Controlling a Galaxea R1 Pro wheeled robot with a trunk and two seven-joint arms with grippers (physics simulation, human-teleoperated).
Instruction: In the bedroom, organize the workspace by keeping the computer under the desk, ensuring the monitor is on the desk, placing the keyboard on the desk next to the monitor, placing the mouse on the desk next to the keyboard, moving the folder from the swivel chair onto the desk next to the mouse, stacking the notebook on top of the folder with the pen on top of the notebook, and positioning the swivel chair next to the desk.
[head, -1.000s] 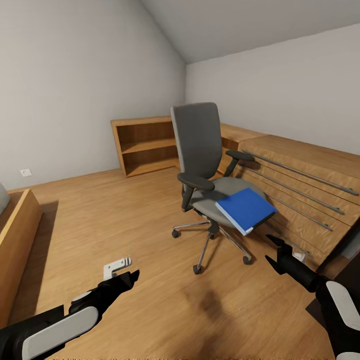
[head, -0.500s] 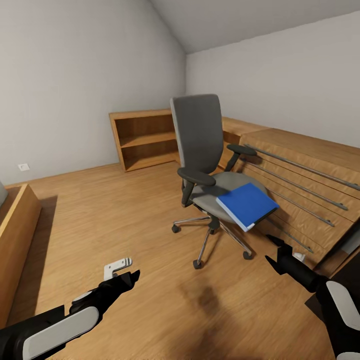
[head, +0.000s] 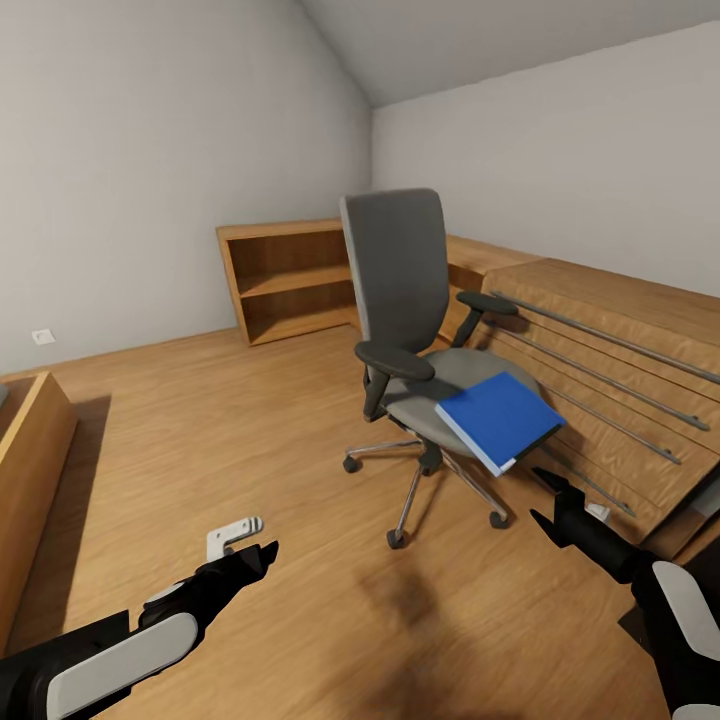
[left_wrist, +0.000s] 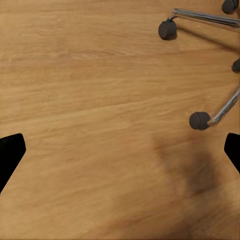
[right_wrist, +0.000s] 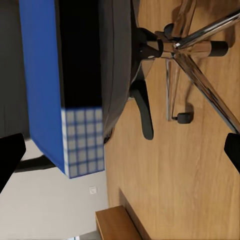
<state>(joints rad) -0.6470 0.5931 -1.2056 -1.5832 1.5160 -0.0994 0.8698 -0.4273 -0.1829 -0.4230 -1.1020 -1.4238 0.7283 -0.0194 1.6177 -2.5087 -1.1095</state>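
Note:
The grey swivel chair stands on the wooden floor in the middle of the head view. A blue folder lies on the front edge of its seat, overhanging slightly. My right gripper hangs open just below and right of the folder, apart from it; its wrist view shows the folder edge-on against the seat, above the chrome chair base. My left gripper is open low over the floor, and the chair's casters lie ahead of it. Desk, monitor, keyboard, mouse, notebook and pen are out of view.
A low wooden bookshelf stands against the back wall. A wooden drawer unit with long metal handles runs along the right, close behind the chair. A wooden bed frame sits at the left edge. Open floor lies between.
The whole picture has shifted a little, so the camera has moved; the chair now sits slightly nearer and to the right. Both grippers hold the same pose.

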